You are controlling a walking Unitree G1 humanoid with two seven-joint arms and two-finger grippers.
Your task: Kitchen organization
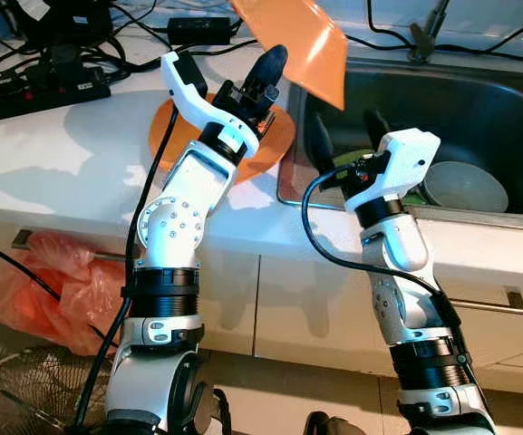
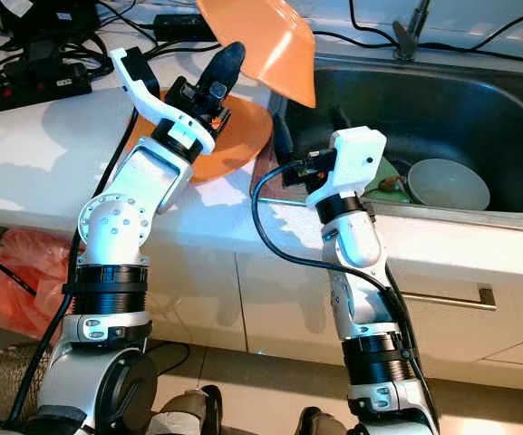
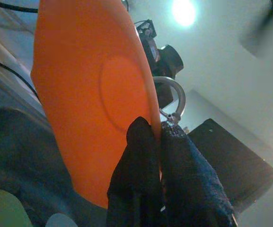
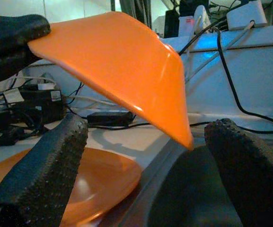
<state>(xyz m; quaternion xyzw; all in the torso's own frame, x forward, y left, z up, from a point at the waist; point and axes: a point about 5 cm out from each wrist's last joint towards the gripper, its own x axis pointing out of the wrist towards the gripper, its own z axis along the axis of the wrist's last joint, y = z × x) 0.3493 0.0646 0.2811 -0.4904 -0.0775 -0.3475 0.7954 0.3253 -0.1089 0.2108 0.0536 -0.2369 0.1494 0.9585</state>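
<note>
The white counter [image 1: 53, 136] carries a steel sink [image 1: 479, 100] on the robot's right side and a tangle of black cables with a power strip [image 1: 25, 95] at the back. Under the counter an orange plastic bag [image 1: 53, 290] hangs from the cabinet handle.

The left gripper [image 1: 275, 62] holds an orange plate [image 1: 297, 41] up in the air, tilted, over the edge between counter and sink. Its two fingers are clamped on the plate's rim, probably so that the plate can be carried across to a new place.

A second orange plate [image 2: 238, 136] lies flat on the counter below the left arm; I judge the lifted one may be stacked there.

The right gripper [image 4: 145, 156] waits at the sink edge with fingers spread and nothing between them.

In the sink rests a pale bowl [image 1: 465, 186], beside something green that I cannot identify.
</note>
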